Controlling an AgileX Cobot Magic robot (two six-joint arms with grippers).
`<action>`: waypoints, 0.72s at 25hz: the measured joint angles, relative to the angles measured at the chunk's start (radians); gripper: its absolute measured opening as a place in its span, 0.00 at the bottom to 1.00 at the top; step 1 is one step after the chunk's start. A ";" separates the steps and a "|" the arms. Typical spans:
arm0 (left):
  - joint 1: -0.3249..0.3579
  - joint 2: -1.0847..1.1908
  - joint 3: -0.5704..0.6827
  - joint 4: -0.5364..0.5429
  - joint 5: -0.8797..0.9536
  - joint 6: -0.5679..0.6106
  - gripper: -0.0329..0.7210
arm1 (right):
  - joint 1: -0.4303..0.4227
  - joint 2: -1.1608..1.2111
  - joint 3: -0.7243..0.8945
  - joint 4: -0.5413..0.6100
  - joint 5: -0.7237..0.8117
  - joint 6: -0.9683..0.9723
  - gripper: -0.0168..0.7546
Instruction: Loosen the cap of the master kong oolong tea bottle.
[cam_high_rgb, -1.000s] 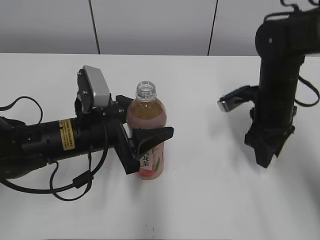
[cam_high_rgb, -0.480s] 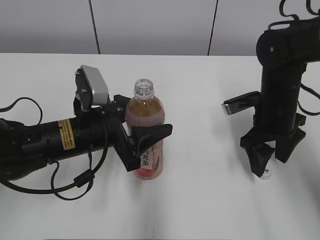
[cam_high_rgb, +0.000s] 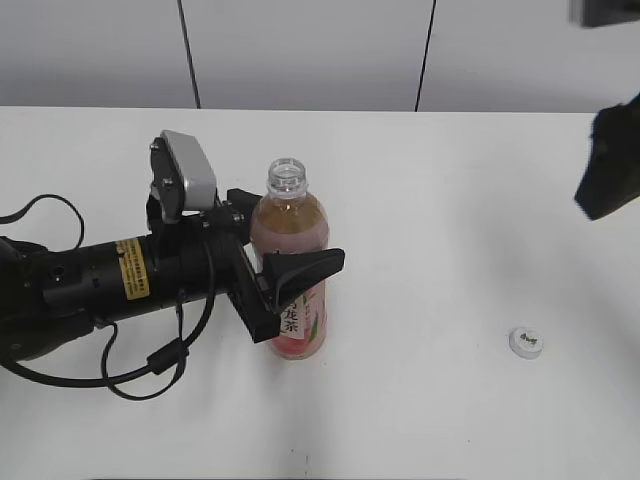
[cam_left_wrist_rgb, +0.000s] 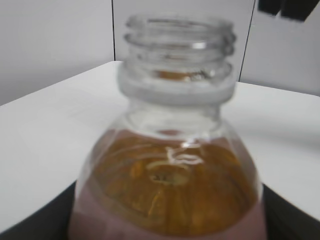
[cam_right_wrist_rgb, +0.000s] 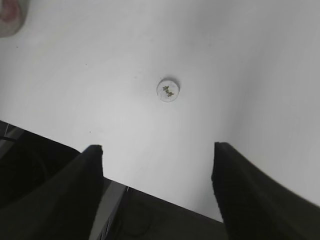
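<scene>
Gripping the bottle (cam_high_rgb: 291, 268) at mid-body is the left gripper (cam_high_rgb: 285, 285), reaching in from the left side of the exterior view. One dark finger (cam_high_rgb: 305, 268) crosses the front of the pink-and-white label and the jaws sit closed around the bottle. Bottle stands upright on the white table (cam_high_rgb: 420, 400), neck open, threads bare. Amber tea fills it to the shoulder.

Left wrist view sits right up against the bottle (cam_left_wrist_rgb: 167, 165): open mouth and thread rings on top, tea surface below. Focus is soft there, and the dark shapes at the lower corners are probably the finger edges, hard to confirm.

Cap (cam_high_rgb: 525, 341) is off and lying flat on the table, well to the right of the bottle, nothing touching it. Small grey mark faces up. Right wrist view looks straight down on the cap (cam_right_wrist_rgb: 168, 91), alone on bare tabletop.

Right gripper (cam_right_wrist_rgb: 157, 165) is raised clear of the table, jaws spread wide, nothing between the two dark fingers (cam_right_wrist_rgb: 77, 172). The cap shows in the gap between them, far below. In the exterior view only a dark piece of the right arm (cam_high_rgb: 612, 165) shows at the upper right edge. A black cable (cam_high_rgb: 140, 380) hangs in a loop under the left arm.
</scene>
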 joint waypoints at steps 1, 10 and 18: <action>0.000 0.000 0.000 0.000 0.000 0.000 0.66 | 0.000 -0.073 0.019 0.001 0.001 0.003 0.69; 0.000 0.000 0.000 0.008 0.002 -0.041 0.70 | 0.000 -0.656 0.239 -0.037 0.004 0.005 0.69; 0.000 -0.062 0.000 0.026 0.003 -0.085 0.74 | 0.000 -1.034 0.427 -0.116 0.009 0.024 0.69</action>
